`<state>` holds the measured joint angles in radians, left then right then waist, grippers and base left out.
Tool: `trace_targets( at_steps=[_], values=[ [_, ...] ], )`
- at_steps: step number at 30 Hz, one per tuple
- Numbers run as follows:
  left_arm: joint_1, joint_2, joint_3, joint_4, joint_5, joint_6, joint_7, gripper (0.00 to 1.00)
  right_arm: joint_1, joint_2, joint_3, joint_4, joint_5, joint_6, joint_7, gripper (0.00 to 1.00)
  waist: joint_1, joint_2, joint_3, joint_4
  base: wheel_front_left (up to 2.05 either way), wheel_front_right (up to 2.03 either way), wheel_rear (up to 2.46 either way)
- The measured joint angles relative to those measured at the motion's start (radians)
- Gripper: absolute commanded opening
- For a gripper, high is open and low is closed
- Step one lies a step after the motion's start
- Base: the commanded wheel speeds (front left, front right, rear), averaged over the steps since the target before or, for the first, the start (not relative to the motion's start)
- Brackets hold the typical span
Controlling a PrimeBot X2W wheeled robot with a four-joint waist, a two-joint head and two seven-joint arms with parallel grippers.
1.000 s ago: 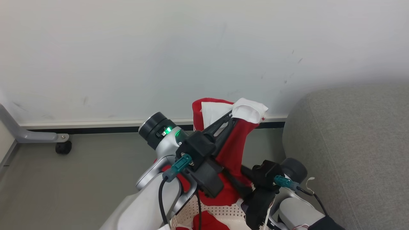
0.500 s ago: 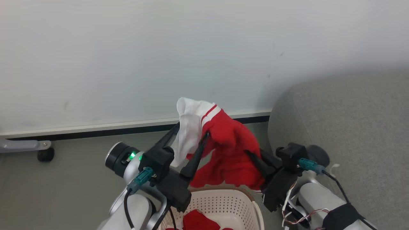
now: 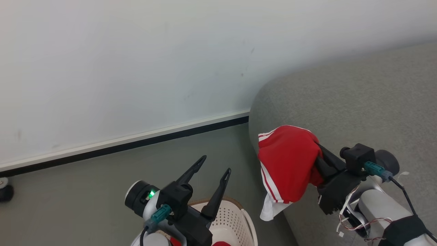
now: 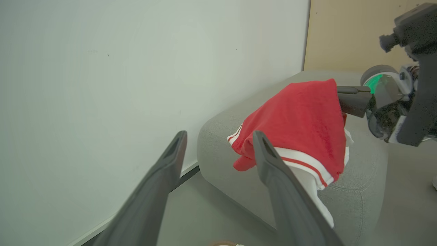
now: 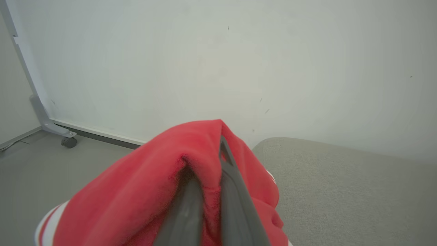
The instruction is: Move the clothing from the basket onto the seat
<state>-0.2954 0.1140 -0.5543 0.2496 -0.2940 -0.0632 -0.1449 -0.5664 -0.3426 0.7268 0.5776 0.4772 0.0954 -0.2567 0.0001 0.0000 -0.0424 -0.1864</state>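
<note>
Right gripper [image 3: 321, 159]: clamped on the clothing [image 3: 288, 164] at the seat's [image 3: 358, 102] end edge; left gripper [image 3: 216, 164]: spread empty over the basket [image 3: 235, 212]. Risked slipping to the floor [image 3: 102, 181] if freed there.

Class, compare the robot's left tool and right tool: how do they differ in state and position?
The left tool is open and empty; the right tool is shut on the red garment. The left tool hangs above the basket; the right tool is at the edge of the seat. Both have two long dark fingers.
</note>
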Motion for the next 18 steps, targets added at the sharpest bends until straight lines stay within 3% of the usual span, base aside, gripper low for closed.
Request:
trace_targets(
  at_steps=[10, 18],
  values=[
    [0.042, -0.016, -0.034, -0.014, -0.002, -0.007, -0.028, 1.0, 0.015, -0.045, -0.03, -0.045, -0.005, -0.025, 0.0, 0.0, -0.0001, 0.0, 0.022, -0.127, 0.0, 0.0, 0.0],
    [0.04, -0.022, -0.072, -0.061, 0.016, -0.007, -0.031, 1.0, -0.117, -0.079, -0.112, -0.034, 0.001, -0.025, 0.0, 0.0, 0.0, 0.0001, 0.085, -0.2, 0.0, 0.0, 0.0]
  ],
)
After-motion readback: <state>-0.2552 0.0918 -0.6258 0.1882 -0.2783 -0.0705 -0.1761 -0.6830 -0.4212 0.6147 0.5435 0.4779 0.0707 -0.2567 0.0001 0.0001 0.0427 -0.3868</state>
